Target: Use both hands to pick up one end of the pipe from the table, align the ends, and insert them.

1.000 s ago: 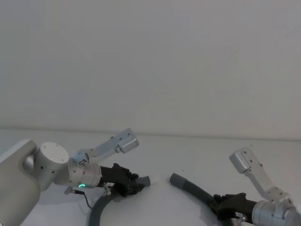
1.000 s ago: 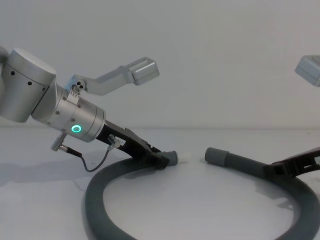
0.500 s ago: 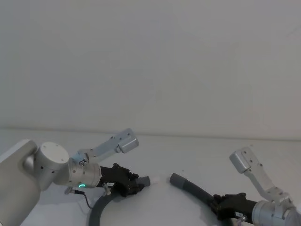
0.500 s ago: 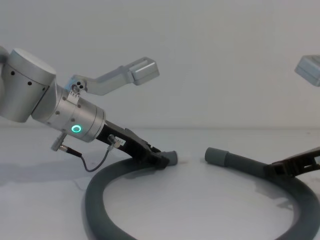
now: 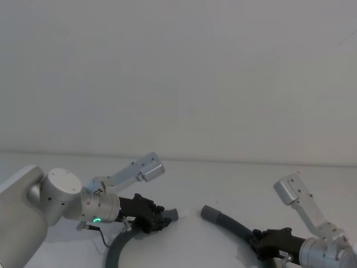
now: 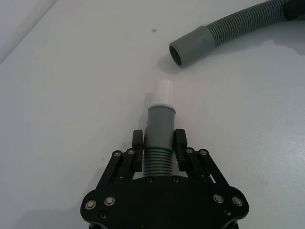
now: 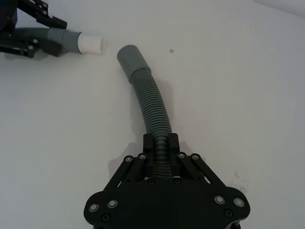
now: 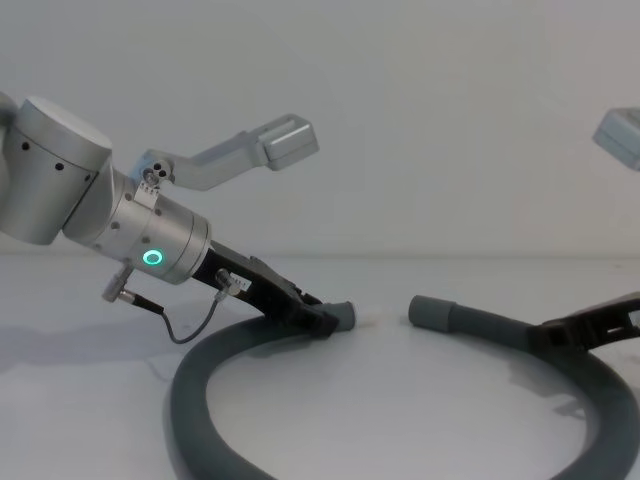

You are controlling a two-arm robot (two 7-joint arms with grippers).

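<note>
So we've got the left end effector [image 6: 159,143] clamped on the pipe [image 8: 186,405] right behind the grey cuff [image 6: 159,118] with the white spigot tip [image 6: 163,90], held low near the table [image 6: 66,95] on the left side. Over on the right, the right end effector [image 7: 160,143] is closed around the corrugated part, a bit back from the plain hollow cuff [image 7: 129,57]. We see both ends near each other but apart, at an angle, with bare table between.
</note>
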